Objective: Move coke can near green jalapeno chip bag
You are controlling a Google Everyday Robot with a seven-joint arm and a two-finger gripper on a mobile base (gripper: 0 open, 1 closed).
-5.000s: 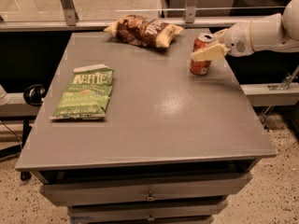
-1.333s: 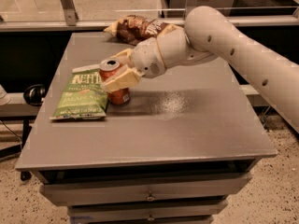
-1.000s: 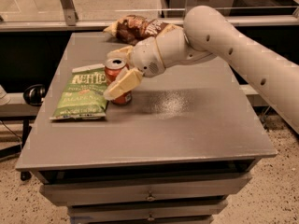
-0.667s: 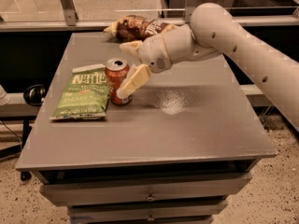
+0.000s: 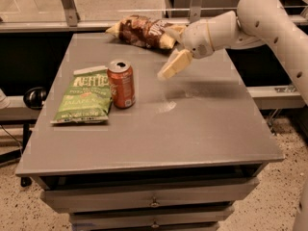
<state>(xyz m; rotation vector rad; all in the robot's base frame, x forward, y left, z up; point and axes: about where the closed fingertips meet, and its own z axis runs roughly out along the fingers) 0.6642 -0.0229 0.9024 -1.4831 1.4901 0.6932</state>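
Observation:
The coke can (image 5: 121,83) stands upright on the grey table (image 5: 192,129), its left side right against the right edge of the green jalapeno chip bag (image 5: 85,96), which lies flat at the table's left. My gripper (image 5: 172,52) hangs above the table's middle back, to the right of the can and well apart from it. It is open and empty, with one cream finger (image 5: 174,64) pointing down-left.
A brown and yellow chip bag (image 5: 144,31) lies at the table's back edge, just left of the gripper. My white arm (image 5: 269,18) reaches in from the upper right. Drawers (image 5: 154,201) sit under the table's front edge.
The gripper has let go of the can beside the green bag and drawn back up and to the right. The can stays standing where it was set.

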